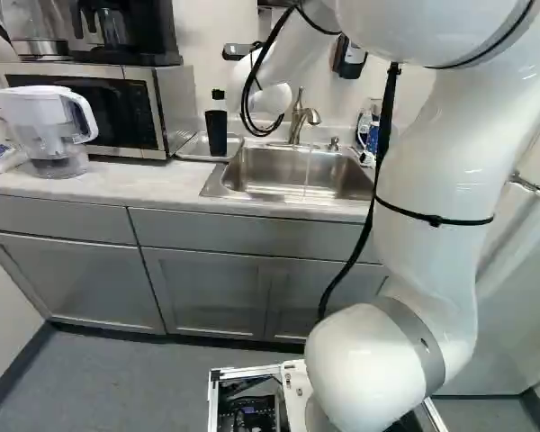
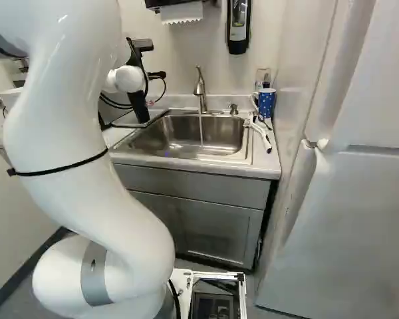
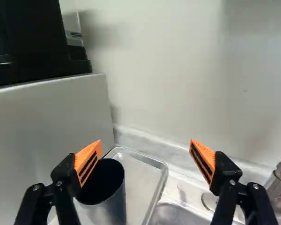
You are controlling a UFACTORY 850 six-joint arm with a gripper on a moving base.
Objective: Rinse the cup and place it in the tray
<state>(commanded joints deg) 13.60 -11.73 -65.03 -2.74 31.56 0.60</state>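
Note:
The black gripper [image 1: 218, 94] shows in part above the counter in the left base view, the rest hidden by the white wrist. In the wrist view the gripper [image 3: 145, 157] is open, its orange pads far apart with nothing held between them. A dark cup [image 1: 217, 135] stands upright, mouth up, and appears to be in the metal tray [image 1: 187, 151]. Seen from the wrist, the cup [image 3: 105, 199] is below and beyond the finger on the microwave side; its base is hidden. Water runs from the faucet [image 2: 200, 90] into the sink [image 2: 216, 136].
The microwave [image 1: 126, 108] stands beside the tray, a coffee maker [image 1: 117, 31] on top. A water pitcher [image 1: 49, 126] is farther along the counter. Right of the sink are a blue dotted mug [image 2: 266, 103] and a white-handled item [image 2: 261, 133]. A soap dispenser [image 2: 239, 26] hangs above; a fridge [image 2: 352, 199] stands right.

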